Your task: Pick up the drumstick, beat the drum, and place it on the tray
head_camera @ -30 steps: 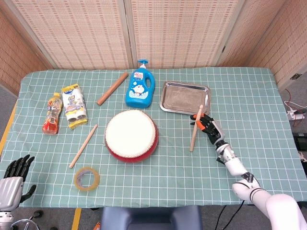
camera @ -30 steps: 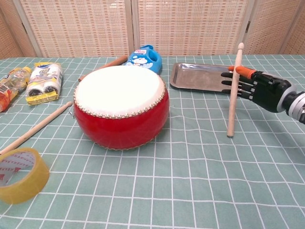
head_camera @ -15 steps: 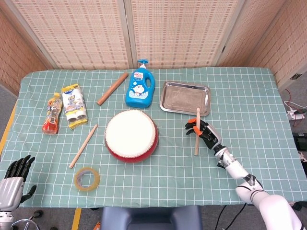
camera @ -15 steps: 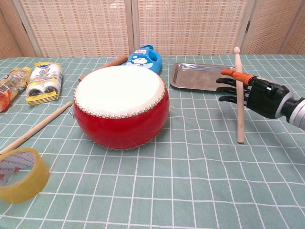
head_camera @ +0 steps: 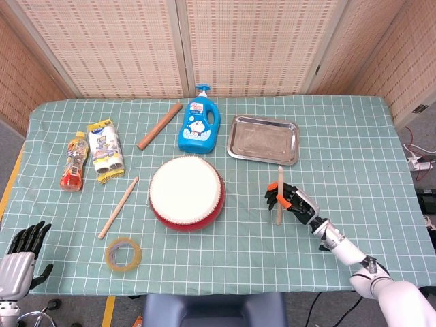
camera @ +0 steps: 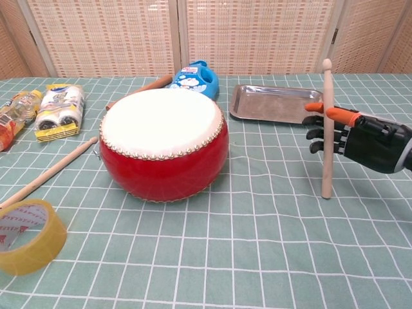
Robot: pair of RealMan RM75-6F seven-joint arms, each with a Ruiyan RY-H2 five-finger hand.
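Note:
My right hand (head_camera: 293, 199) (camera: 360, 135) holds a wooden drumstick (head_camera: 279, 196) (camera: 327, 129) nearly upright, right of the red drum (head_camera: 186, 193) (camera: 163, 143), with the stick's lower end close to the cloth. The steel tray (head_camera: 263, 139) (camera: 275, 103) lies behind the hand, with nothing on it. A second drumstick (head_camera: 118, 207) (camera: 46, 174) lies flat on the cloth left of the drum. My left hand (head_camera: 20, 255) hangs open over the table's front left corner, seen only in the head view.
A blue soap bottle (head_camera: 199, 127) and a wooden rolling pin (head_camera: 159, 126) lie behind the drum. Snack packs (head_camera: 105, 151) and a bottle (head_camera: 73, 162) sit at the far left. A roll of tape (head_camera: 123, 254) (camera: 29, 235) rests near the front left.
My right hand has carried the drumstick toward me, away from the tray, keeping it almost upright. The left hand has stayed where it was.

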